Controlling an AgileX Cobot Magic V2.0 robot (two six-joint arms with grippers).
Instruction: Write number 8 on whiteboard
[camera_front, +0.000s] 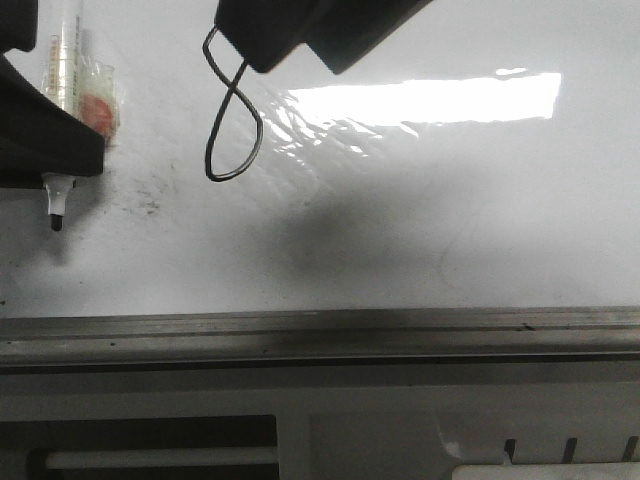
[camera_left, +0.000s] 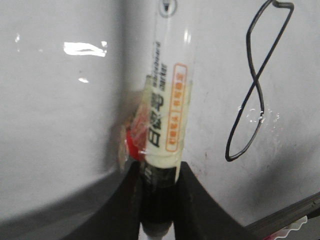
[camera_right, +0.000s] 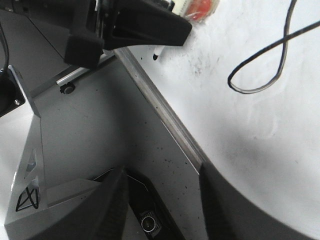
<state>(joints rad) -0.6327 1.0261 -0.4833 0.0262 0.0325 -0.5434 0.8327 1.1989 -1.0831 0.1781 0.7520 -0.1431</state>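
The left gripper has its jaws pinched on the marker, low on the barrel where the wrapped label ends. In the front view the marker's long axis runs roughly square to the grey rail, dark nib toward that rail, and its shadow hints the nib sits just clear of the whiteboard, though contact is hard to judge. The number 8 is already drawn: tall, narrow, slanted, beside the marker and farther from the rail than the nib, next to the wrinkled glare patch. So the left arm is plainly the nearer one, and any touch-up means carrying the nib sideways and away from the rail. The eight's top loop is covered in the front view by a dark part of the right arm. The right gripper shows two dark fingers standing apart with nothing between them.
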